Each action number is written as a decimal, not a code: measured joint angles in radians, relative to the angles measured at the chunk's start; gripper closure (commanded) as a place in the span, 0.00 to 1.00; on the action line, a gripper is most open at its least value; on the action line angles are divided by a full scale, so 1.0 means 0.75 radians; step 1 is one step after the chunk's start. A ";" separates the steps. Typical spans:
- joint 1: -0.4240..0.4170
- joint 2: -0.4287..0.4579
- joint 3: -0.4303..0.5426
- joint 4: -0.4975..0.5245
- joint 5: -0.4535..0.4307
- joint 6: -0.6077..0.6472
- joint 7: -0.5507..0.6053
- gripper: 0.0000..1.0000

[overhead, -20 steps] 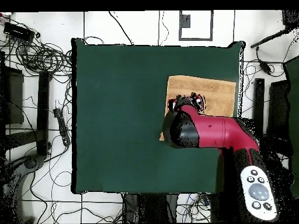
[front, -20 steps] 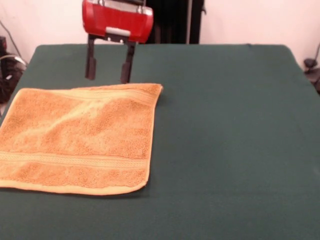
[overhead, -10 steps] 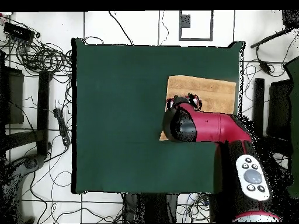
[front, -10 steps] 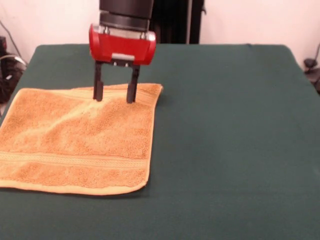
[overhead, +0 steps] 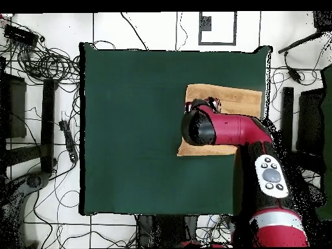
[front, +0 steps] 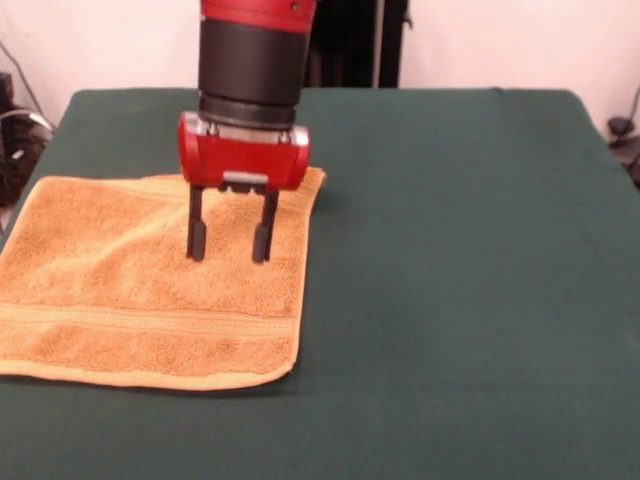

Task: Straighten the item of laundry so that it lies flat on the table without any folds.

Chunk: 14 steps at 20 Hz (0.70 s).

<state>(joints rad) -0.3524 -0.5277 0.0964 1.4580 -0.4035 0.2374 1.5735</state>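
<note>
The golden-orange towel [front: 130,290] lies spread on the dark green table [front: 450,260] at the left in the front view, with a woven band near its front edge and a soft ripple across its middle. My gripper [front: 228,240] hangs open over the towel's right half, its two dark fingers [front: 197,238] pointing down at a slant close to the cloth. In the overhead view the towel [overhead: 240,98] shows near the table's right edge, largely covered by the red arm [overhead: 224,130]. The gripper holds nothing.
The table [overhead: 130,130] stretches wide and bare left of the towel in the overhead view. Cables and stands [overhead: 39,65] crowd the floor beyond the table's left edge.
The gripper has come slightly forward over the towel's right half, and it has dropped lower. The towel has not moved.
</note>
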 measured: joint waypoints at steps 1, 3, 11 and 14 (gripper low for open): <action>0.006 0.014 -0.001 -0.019 0.004 0.000 0.000 0.00; 0.019 0.045 -0.003 -0.060 0.014 0.000 0.000 0.00; 0.089 0.182 -0.015 -0.239 0.111 0.000 0.000 0.00; 0.106 0.210 -0.018 -0.276 0.130 0.002 0.000 0.00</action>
<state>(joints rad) -0.2730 -0.3704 0.0831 1.2514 -0.3062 0.2391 1.5735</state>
